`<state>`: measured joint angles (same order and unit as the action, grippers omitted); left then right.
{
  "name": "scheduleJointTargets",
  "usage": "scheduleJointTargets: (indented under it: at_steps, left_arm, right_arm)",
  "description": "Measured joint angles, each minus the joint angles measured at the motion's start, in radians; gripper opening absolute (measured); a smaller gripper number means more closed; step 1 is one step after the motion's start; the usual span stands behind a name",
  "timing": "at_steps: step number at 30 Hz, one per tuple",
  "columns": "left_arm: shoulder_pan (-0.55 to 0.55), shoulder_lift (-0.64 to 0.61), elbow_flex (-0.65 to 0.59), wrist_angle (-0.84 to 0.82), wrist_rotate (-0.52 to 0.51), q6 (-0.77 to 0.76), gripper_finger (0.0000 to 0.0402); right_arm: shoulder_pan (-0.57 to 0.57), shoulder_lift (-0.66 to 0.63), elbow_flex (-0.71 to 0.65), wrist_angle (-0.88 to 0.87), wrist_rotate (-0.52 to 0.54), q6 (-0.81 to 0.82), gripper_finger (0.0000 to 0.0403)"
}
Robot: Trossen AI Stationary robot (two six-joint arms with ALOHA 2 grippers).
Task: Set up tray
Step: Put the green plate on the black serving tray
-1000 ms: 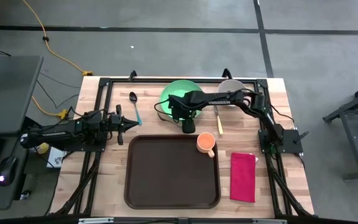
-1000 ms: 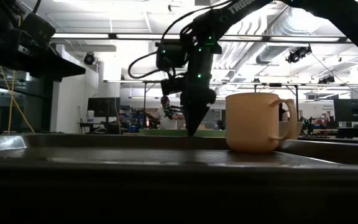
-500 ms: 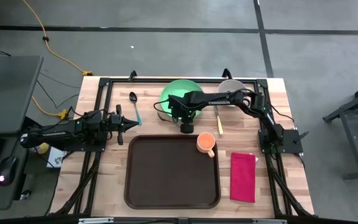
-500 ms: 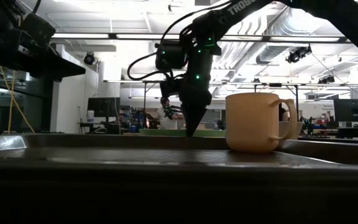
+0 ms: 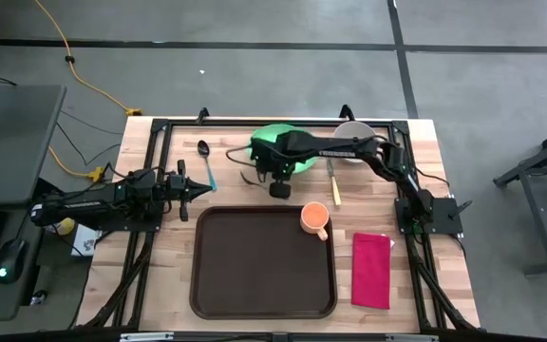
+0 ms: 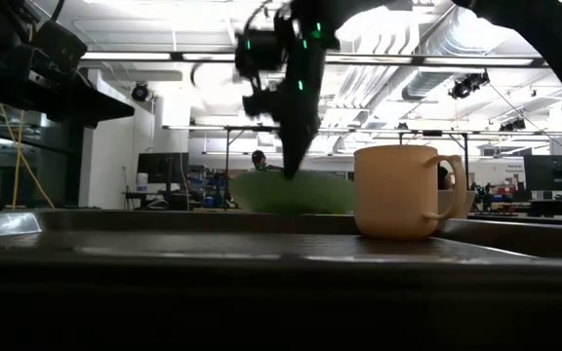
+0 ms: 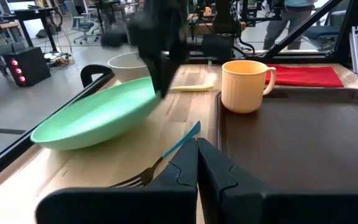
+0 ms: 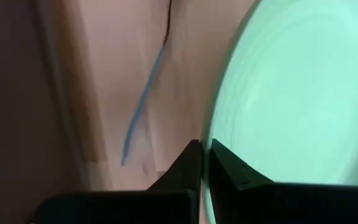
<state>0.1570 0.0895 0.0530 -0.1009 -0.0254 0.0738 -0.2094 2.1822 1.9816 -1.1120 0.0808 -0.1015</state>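
Observation:
The green plate (image 5: 272,136) lies beyond the far edge of the dark brown tray (image 5: 254,275) and is tilted, its near rim raised. It also shows in the left wrist view (image 7: 98,118) and the low view (image 6: 261,192). My right gripper (image 5: 278,182) stands over the plate's near rim, pointing down and shut on it. An orange cup (image 5: 314,219) stands in the tray's far right corner. My left gripper (image 5: 204,190) is shut and empty, level over the table to the left of the tray's far edge. My right gripper pinches the green plate's near rim (image 8: 221,130) between its two fingers, from above, pointing down. The rim beside the fingers (image 7: 146,99) is raised and the plate slopes down toward the table's far side. I cannot tell whether its low far rim touches the table.
A utensil with a blue handle (image 5: 209,171) lies just beyond my left gripper. A white bowl (image 5: 354,130) and a pale knife (image 5: 334,187) lie to the right of the plate. A red napkin (image 5: 371,270) lies to the right of the tray.
My right gripper has gone up and a little toward the table's left edge, shut on the plate's near rim. The plate, flat on the table a second ago, is now tipped, its near rim raised while its far side stays low.

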Motion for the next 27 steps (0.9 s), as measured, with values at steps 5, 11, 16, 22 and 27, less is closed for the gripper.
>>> scheduleJointTargets:
  at_steps: [5,11,16,22,27]
  left_arm:
    - [0.000,0.000,0.000,0.000,0.000,0.000,0.0031]
    - [0.000,0.000,0.000,0.000,-0.001,0.000,0.0031]
    - [0.000,0.001,0.000,0.000,-0.001,0.001,0.0031]
    - [0.000,0.001,0.000,0.000,-0.003,0.031,0.0031]
    - [0.000,0.001,0.000,0.000,-0.008,0.027,0.0031]
  right_arm:
    - [0.039,0.000,0.229,-0.111,-0.041,0.062,0.0000]
    - [0.147,-0.061,0.330,-0.108,-0.154,0.156,0.0000]
    - [0.290,-0.131,0.296,-0.093,-0.246,0.231,0.0000]
    - [0.481,-0.139,0.295,-0.092,-0.246,0.242,0.0000]
    - [0.590,-0.135,0.293,-0.153,-0.144,0.350,0.0000]
